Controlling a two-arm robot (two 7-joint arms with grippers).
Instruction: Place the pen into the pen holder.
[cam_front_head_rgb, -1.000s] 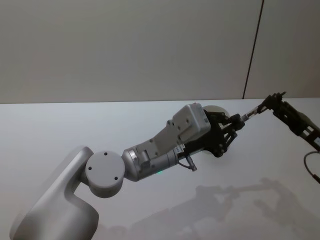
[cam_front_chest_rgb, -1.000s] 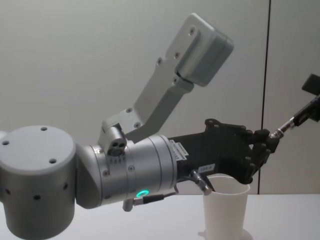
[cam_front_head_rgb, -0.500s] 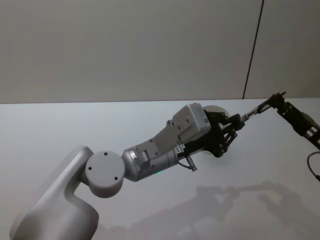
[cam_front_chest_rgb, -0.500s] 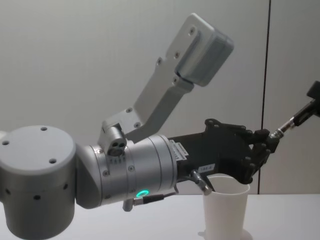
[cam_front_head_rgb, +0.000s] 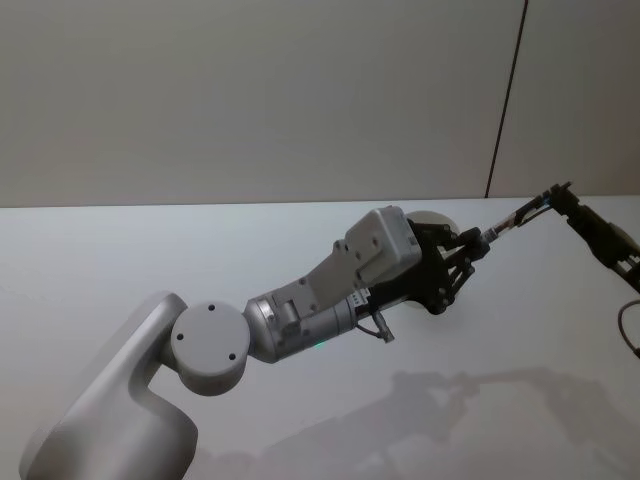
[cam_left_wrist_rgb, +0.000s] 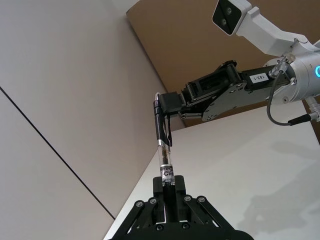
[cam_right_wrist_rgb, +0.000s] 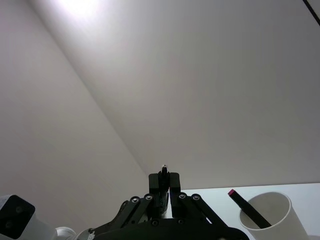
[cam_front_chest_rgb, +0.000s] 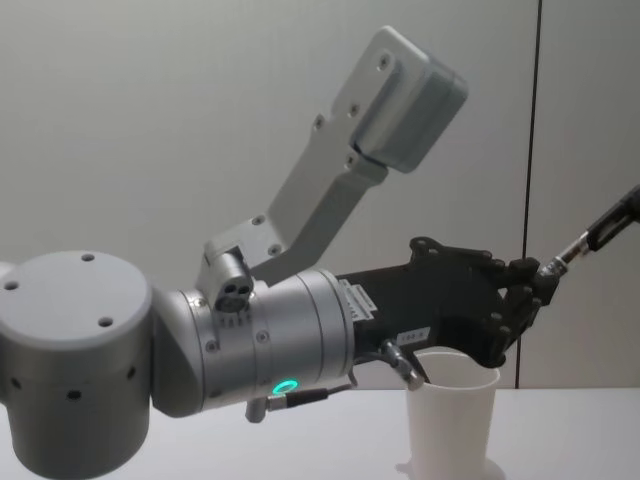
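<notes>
My left gripper (cam_front_head_rgb: 470, 245) is shut on the lower end of the pen (cam_front_head_rgb: 512, 221), a clear barrel with a dark clipped cap (cam_left_wrist_rgb: 163, 145). It holds the pen slanting up to the right, above the table. The pen holder (cam_front_chest_rgb: 450, 420), a white paper cup, stands just below and behind this gripper, its rim (cam_front_head_rgb: 432, 216) partly hidden by it. My right gripper (cam_front_head_rgb: 556, 192) is at the pen's cap end. In the right wrist view its fingers (cam_right_wrist_rgb: 173, 182) are closing on the pen.
The white table (cam_front_head_rgb: 200, 250) runs back to a plain wall with a dark vertical seam (cam_front_head_rgb: 505, 100). In the right wrist view a white cup (cam_right_wrist_rgb: 267, 217) holds a dark pen with a pink tip (cam_right_wrist_rgb: 247, 204). The left arm's big joint (cam_front_chest_rgb: 80, 360) fills the chest view's left.
My right gripper has drawn back to the right along the pen and left the chest view's edge. The pen and my left gripper have stayed put.
</notes>
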